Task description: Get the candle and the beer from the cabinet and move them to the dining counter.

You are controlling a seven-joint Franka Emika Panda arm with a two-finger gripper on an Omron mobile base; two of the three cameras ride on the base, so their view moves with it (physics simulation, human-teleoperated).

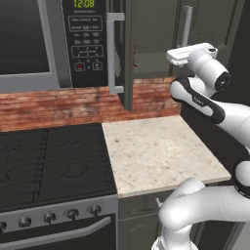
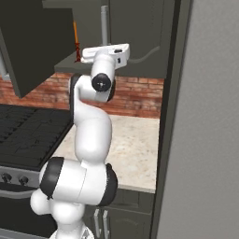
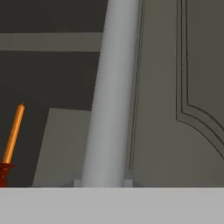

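Right before my hand camera stands a long pale grey bar handle [image 3: 111,92], a round upright bar that runs from the top of that view down to its lower edge. Just to its right is the dark grey-green cabinet door [image 3: 175,87] it belongs to, with an arched panel groove cut into its face; this door is closed.

My gripper [image 1: 187,49] is raised to the foot of that handle at the wall cabinet [image 1: 156,29], with the white hand lying level and side-on. From the right base view my gripper [image 2: 104,46] sits straight under the bar. My fingertips are hidden behind the hand, so I cannot tell whether my jaws are clamped on the bar or just apart beside it.

To the left of the handle the cabinet is open and dark inside. On its shelf stands the thin orange taper candle [image 3: 13,133] in its small dark red flared holder [image 3: 3,173], upright and well apart from the handle. From the right base view the candle [image 2: 74,35] stands just left of my hand. The other cabinet door [image 1: 128,53] is swung out towards me.

Below me lies a small beige speckled counter slab [image 1: 156,151], abutting a black stove [image 1: 49,161]. A red brick backsplash [image 1: 49,105] runs behind both, and a dark microwave [image 1: 44,39] hangs over the stove.
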